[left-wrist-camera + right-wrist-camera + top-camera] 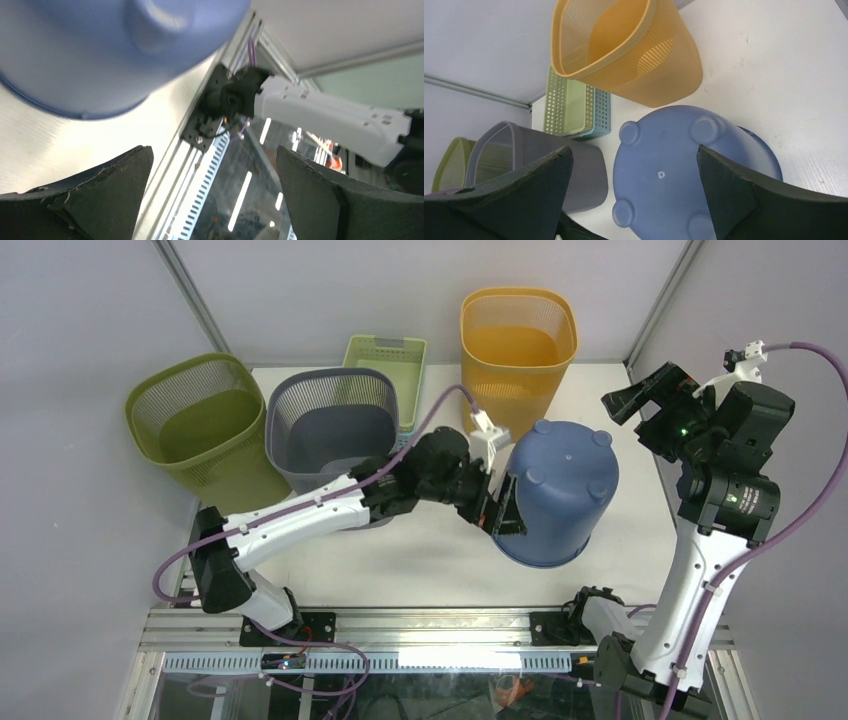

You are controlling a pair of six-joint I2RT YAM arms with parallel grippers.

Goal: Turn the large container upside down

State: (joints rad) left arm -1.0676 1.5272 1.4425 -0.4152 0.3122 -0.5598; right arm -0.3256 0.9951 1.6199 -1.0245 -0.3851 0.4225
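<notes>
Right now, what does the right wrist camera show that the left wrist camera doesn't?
Only the right wrist: the orange basket, the grey basket, the olive basket and the small green tray. Only the left wrist: the right arm's base and the table's metal edge rail. Both: the blue container, bottom up with its feet showing.

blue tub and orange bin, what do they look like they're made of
Blue tub: most likely moulded plastic, with smooth solid walls, a soft satin sheen, rounded feet and a small moulding dot on its upturned base. Orange bin: probably plastic too, with thin finely slotted mesh walls under a solid rim and a matte look.
</notes>
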